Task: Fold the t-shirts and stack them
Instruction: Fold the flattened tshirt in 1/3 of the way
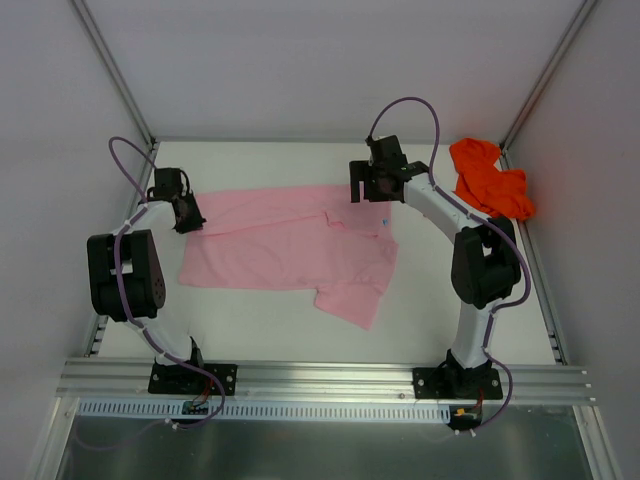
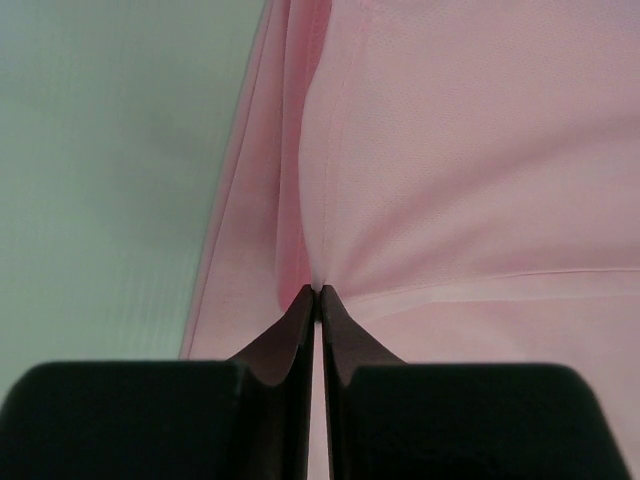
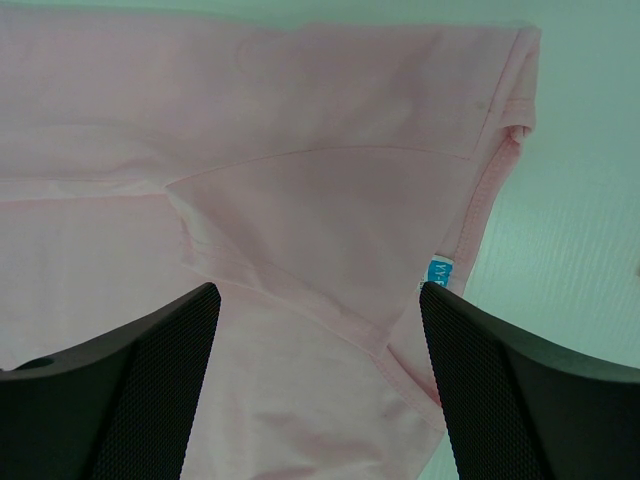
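Cloth near the pink t-shirt's (image 1: 290, 250) edge is pinched in the closed left gripper (image 2: 318, 292), with bare table (image 2: 100, 180) left of its fingers. Angled downward, the right gripper (image 3: 320, 295) hovers wide open over the collar (image 3: 497, 180). The orange-red t-shirt (image 1: 490, 180) lies crumpled well to its right.

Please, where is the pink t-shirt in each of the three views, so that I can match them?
Top external: the pink t-shirt lies spread in the middle of the table.
Left wrist: it fills the centre and right, its edge pinched by the shut left gripper.
Right wrist: it fills the left and centre, below the open right gripper.
Shared landmark: the shirt's edge against the white table.
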Controlling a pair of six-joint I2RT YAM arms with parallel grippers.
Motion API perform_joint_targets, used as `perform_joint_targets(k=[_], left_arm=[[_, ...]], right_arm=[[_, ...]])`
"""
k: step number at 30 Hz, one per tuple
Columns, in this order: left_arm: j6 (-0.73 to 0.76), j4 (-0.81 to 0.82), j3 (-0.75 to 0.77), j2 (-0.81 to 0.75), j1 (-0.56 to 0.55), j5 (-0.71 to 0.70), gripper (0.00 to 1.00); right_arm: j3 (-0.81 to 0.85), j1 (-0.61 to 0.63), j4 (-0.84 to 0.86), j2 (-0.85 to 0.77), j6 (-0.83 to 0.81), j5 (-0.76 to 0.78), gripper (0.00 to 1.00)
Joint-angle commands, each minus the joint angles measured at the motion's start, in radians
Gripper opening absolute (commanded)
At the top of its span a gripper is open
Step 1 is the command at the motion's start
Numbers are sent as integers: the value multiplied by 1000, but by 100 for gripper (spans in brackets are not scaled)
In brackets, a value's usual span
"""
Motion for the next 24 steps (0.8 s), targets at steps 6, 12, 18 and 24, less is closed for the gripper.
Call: perform_joint_targets(k=[6,12,18,24], left_arm=[[-15,-43,-16,-38,-9,-73,5],[-15,-45,-29,-28,-9,-90,12],[-18,-49,-27,-47,-9,-80,45],[-27,-86,60,-41,-6,-107,71]], right_arm=[[22,-6,-13,24,8,-8,84],[1,-6,-26,17,11,1,84],[-1,-7,-26,10,12,3,84],[13,-10,-82,6,12,26,85]])
